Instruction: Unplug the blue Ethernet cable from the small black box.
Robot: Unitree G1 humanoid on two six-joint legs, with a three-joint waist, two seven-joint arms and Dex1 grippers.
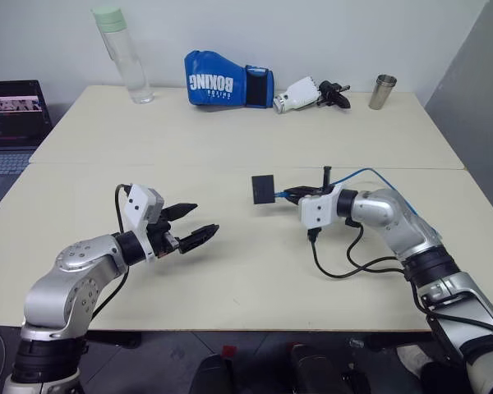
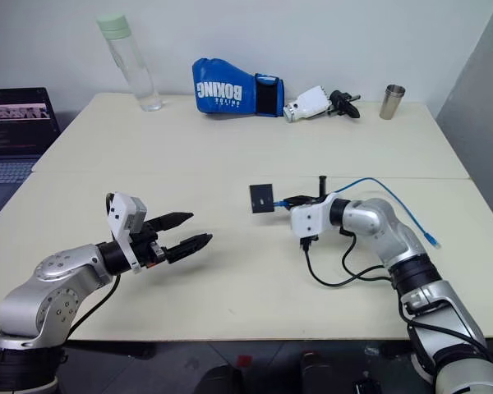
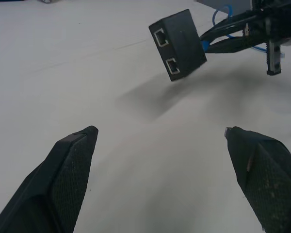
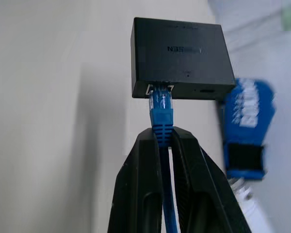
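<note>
Surface: pale cream table [image 1: 230, 271] made of two tops pushed together, seam running across the middle; plain white wall behind.
Left gripper [image 1: 191, 224]: nearest, low over the front left of the table, pointing toward the centre; both black fingers [image 3: 70, 165] stood wide apart with nothing between them.
Right gripper [image 1: 294, 194]: front right of centre, pointing left; fingers [image 4: 145, 184] pinched together on the blue Ethernet cable [image 4: 161, 112] just behind its plug.
Small black box [image 1: 264, 188]: hung off the plugged-in cable end, lifted clear of the table with its shadow below; two open ports showed on the side facing the left gripper.
Cable run: arched back over the right arm, loose end with a clear plug lying on the table to the right [image 2: 435, 243].
Far edge: clear bottle with green cap [image 1: 123, 54], blue boxing glove [image 1: 228, 80], a spare white-and-black gripper unit [image 1: 311, 94], metal cup [image 1: 383, 91].
Far left: open laptop [image 1: 11, 123] beside the table.
</note>
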